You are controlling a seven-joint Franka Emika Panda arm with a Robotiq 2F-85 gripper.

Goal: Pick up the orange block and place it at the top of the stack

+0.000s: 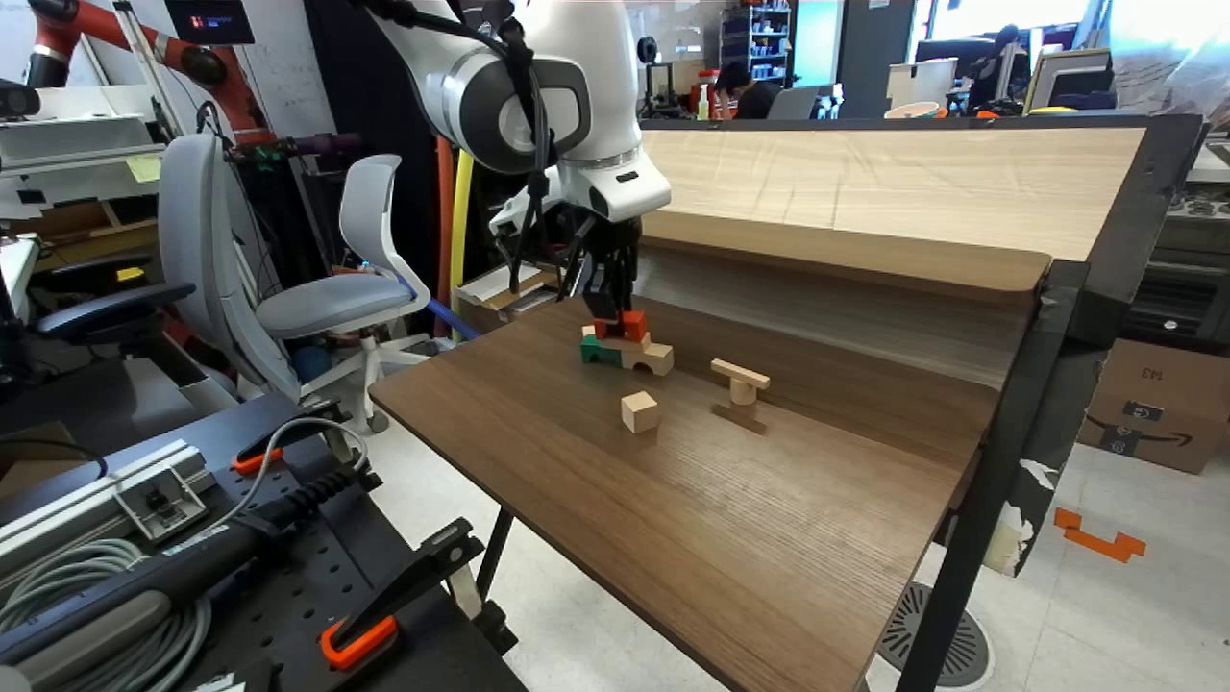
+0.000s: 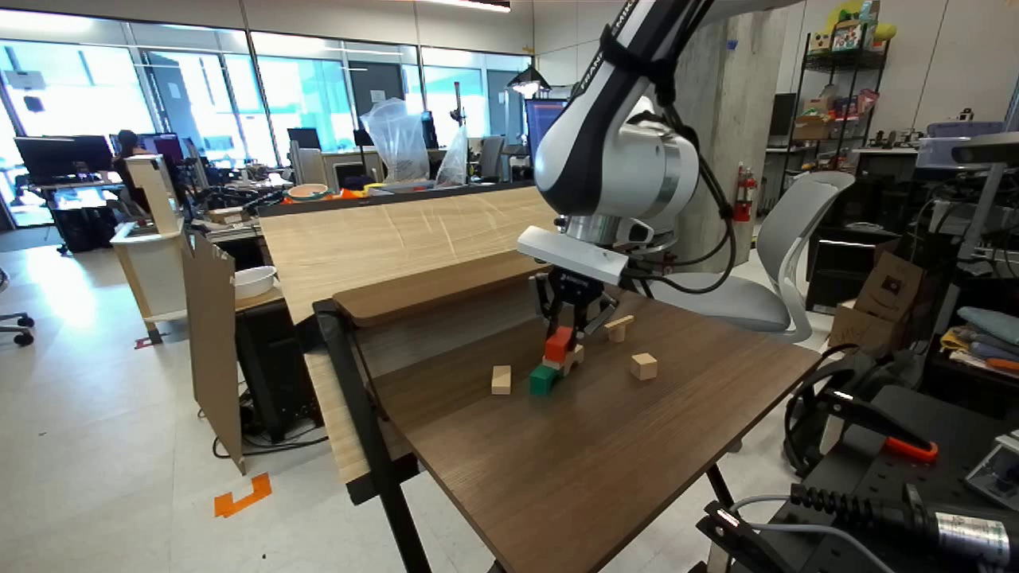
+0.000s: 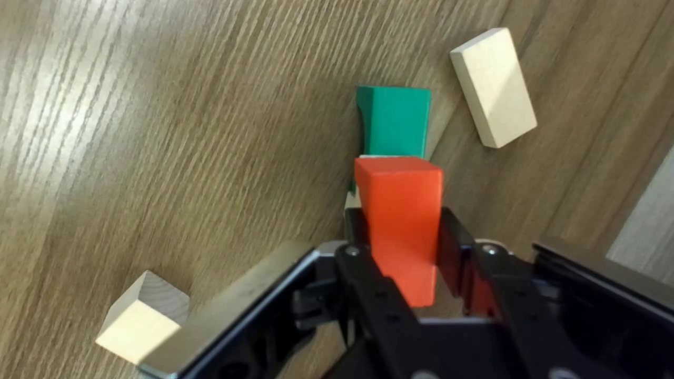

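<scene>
- Tool: one black two-finger gripper (image 3: 404, 231), directed downward over the dark brown wood-grain table (image 1: 769, 519).
- Tool state: clamped. One finger (image 3: 452, 239) bears on each of two opposite sides of the orange-red rectangular block (image 3: 401, 197).
- Orange-red rectangular block, quantity one: located between the fingertips, with one end projecting past them in the wrist view. It is positioned directly over the stack (image 1: 630, 358); contact with the piece below cannot be confirmed.
- Stack, quantity one: comprises one green arch-cut block (image 3: 398, 123), one pale wooden arch block (image 1: 657, 358) just beside it, and at least one pale wooden piece (image 2: 552, 364), mostly hidden beneath the orange-red rectangular block.
- Pale wooden cube (image 1: 639, 411), quantity one: on the table, apart from the stack.
- Pale wooden rectangular block (image 3: 495, 87), quantity one: on the table, near the green arch-cut block, with the stack between it and the cube.
- Pale wooden plank (image 1: 740, 372), quantity one: laid across one upright pale wooden cylinder (image 1: 743, 392), apart from the gripper.
</scene>
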